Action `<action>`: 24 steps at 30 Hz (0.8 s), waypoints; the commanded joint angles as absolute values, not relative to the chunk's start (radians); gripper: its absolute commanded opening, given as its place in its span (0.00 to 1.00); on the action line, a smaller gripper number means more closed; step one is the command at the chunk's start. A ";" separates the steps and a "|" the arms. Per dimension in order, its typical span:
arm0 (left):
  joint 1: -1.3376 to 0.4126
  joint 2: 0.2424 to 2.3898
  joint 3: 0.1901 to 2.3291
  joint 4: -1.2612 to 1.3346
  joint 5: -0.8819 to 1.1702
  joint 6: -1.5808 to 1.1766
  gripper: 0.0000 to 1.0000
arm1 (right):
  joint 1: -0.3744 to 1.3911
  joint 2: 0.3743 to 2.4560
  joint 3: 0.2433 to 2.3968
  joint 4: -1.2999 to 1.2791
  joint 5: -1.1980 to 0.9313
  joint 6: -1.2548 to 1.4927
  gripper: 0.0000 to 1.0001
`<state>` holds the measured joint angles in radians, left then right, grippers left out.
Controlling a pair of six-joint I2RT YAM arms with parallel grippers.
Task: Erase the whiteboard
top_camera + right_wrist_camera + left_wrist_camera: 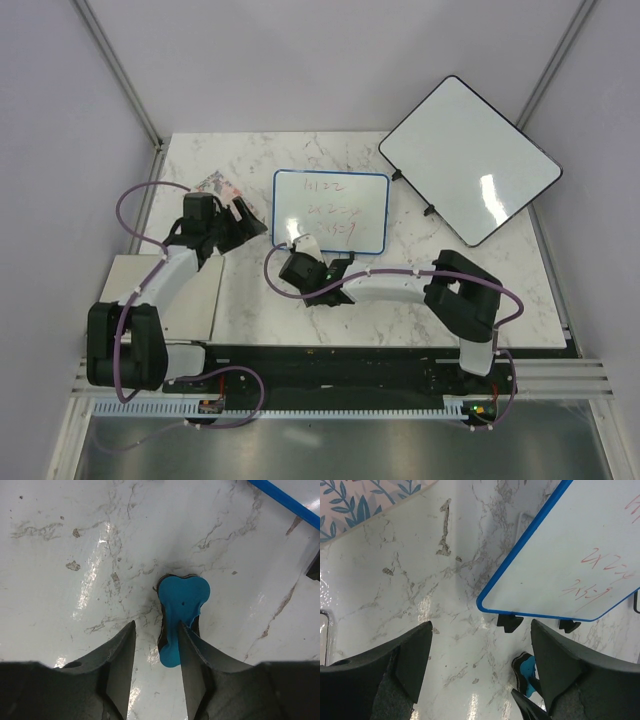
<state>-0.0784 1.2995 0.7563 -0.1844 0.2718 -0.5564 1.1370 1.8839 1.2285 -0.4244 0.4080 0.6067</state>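
Right hand (156,626), fingers apart, straddles a blue eraser (182,595) near the whiteboard (570,545), whose red handwriting is partly readable.

I count two boards on the table: the whiteboard (331,210) and a larger dark-framed board (470,158). One blue eraser (180,610). One patterned packet (220,184), possibly a card.

The small rectangular whiteboard (331,210), thin blue rounded frame around a white face, lies face up near the middle of the white marble-patterned tabletop (250,160). Three lines of faint red handwriting cover it, unerased. Small black feet (510,622) jut from its near edge.
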 commanded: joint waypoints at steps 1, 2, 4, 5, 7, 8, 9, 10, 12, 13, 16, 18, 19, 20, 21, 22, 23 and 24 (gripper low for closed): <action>-0.078 1.261 0.764 -0.156 0.298 -0.515 0.86 | 1.134 1.879 1.204 -0.451 0.440 0.595 0.49; -0.078 1.261 0.765 -0.156 0.299 -0.515 0.86 | 1.134 1.864 1.204 -0.451 0.449 0.595 0.54; -0.078 1.267 0.765 -0.156 0.299 -0.515 0.86 | 1.135 1.856 1.200 -0.454 0.463 0.584 0.68; -0.078 1.267 0.764 -0.155 0.301 -0.515 0.86 | 1.134 1.850 1.198 -0.454 0.469 0.583 0.68; -0.078 1.276 0.762 -0.153 0.304 -0.515 0.86 | 1.134 1.845 1.192 -0.459 0.485 0.583 0.71; -0.078 1.278 0.761 -0.153 0.307 -0.517 0.86 | 1.132 1.838 1.190 -0.459 0.488 0.583 0.72; -0.078 1.284 0.762 -0.152 0.308 -0.517 0.86 | 1.134 1.833 1.189 -0.460 0.491 0.583 0.72; -0.078 1.288 0.761 -0.152 0.310 -0.517 0.86 | 1.134 1.827 1.187 -0.460 0.492 0.581 0.72; -0.078 1.292 0.762 -0.150 0.316 -0.517 0.86 | 1.135 1.801 1.186 -0.459 0.488 0.581 0.72; -0.078 1.295 0.761 -0.150 0.318 -0.518 0.86 | 1.135 1.792 1.186 -0.459 0.488 0.578 0.71; -0.078 1.299 0.759 -0.147 0.319 -0.518 0.86 | 1.135 1.750 1.183 -0.451 0.488 0.555 0.71; -0.077 1.304 0.761 -0.147 0.321 -0.520 0.86 | 1.135 1.718 1.175 -0.430 0.470 0.526 0.71; -0.078 1.305 0.761 -0.146 0.322 -0.520 0.86 | 1.137 1.709 1.167 -0.423 0.463 0.520 0.71; -0.077 1.305 0.761 -0.146 0.325 -0.520 0.86 | 1.135 1.688 1.161 -0.416 0.459 0.511 0.72; -0.077 1.308 0.759 -0.146 0.328 -0.520 0.86 | 1.137 1.677 1.157 -0.402 0.451 0.497 0.71; -0.078 1.310 0.759 -0.144 0.328 -0.520 0.87 | 1.135 1.666 1.146 -0.396 0.451 0.489 0.71; -0.078 1.312 0.758 -0.146 0.328 -0.520 0.86 | 1.135 1.660 1.143 -0.393 0.454 0.483 0.72; -0.078 1.313 0.756 -0.144 0.331 -0.520 0.87 | 1.134 1.661 1.141 -0.393 0.459 0.462 0.74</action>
